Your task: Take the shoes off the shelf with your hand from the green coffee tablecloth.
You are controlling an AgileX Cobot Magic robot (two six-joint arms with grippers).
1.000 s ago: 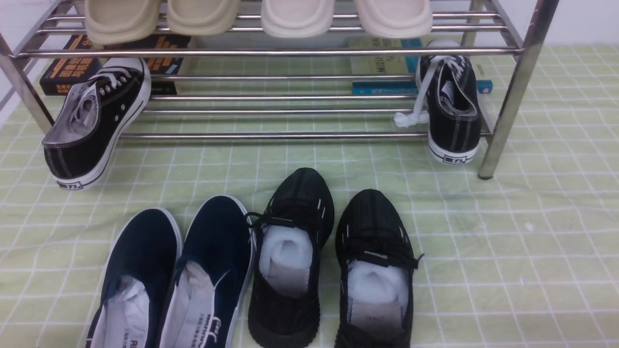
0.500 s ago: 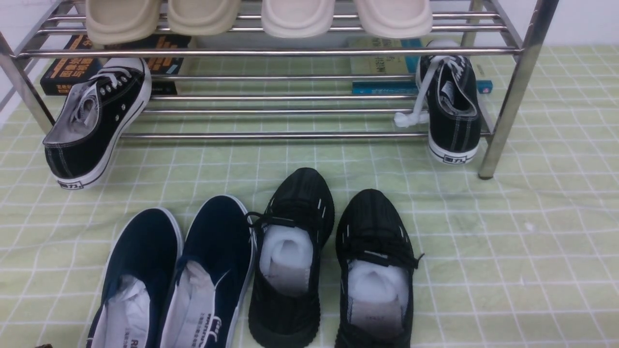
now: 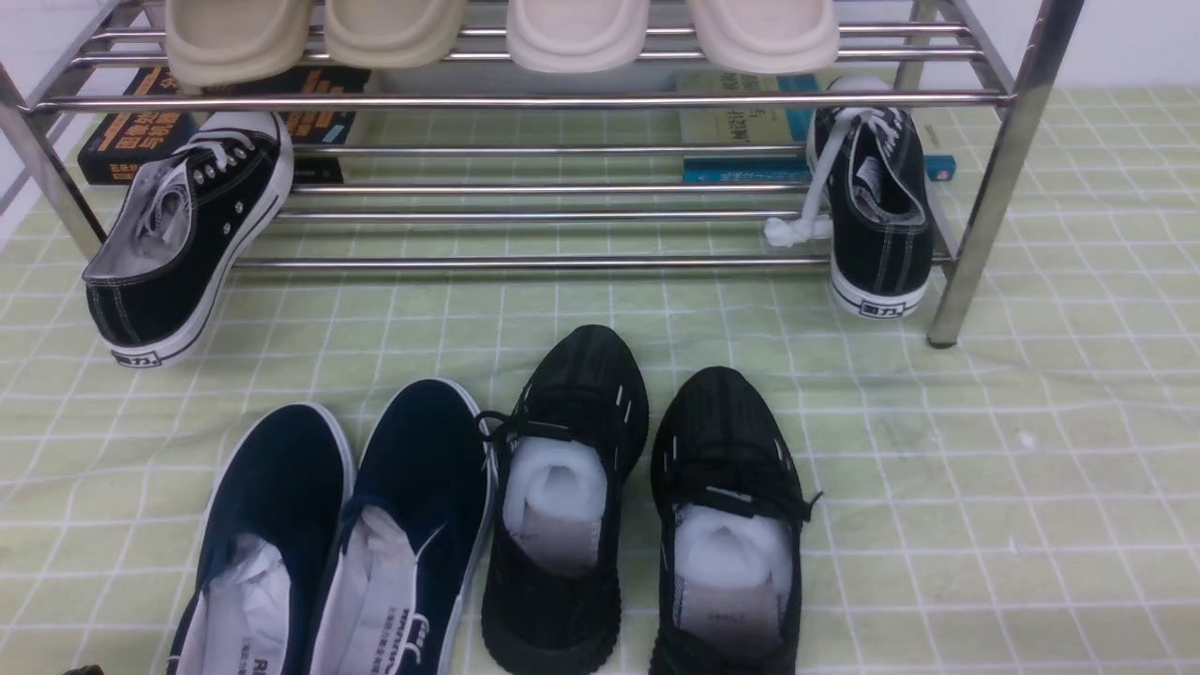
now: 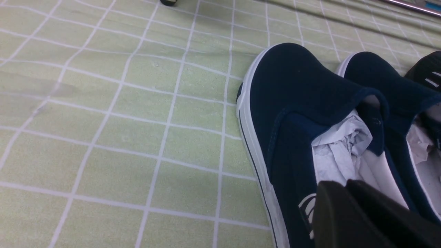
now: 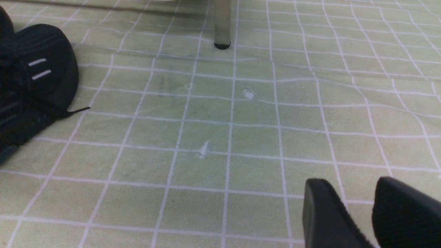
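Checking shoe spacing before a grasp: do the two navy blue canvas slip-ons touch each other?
Touching. The front view shows the navy blue canvas slip-ons pressed side to side, no green cloth visible between them.

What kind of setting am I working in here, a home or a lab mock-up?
Probably a staged tabletop mock-up of a home entryway: a chrome shoe rack stands on a green grid tablecloth, books lie behind it, and the navy slip-ons hold stuffing paper like new stock.

You see the tablecloth (image 3: 1031,450) in pale green with a white grid; the slip-ons (image 3: 337,525) are navy with white soles and white paper inside; the knit sneakers (image 3: 647,506) are all black with small white dashes; the lace-up sneakers (image 3: 178,234) are black, white-soled; the slippers (image 3: 497,33) are beige and cream; the shelf (image 3: 994,178) is shiny chrome.
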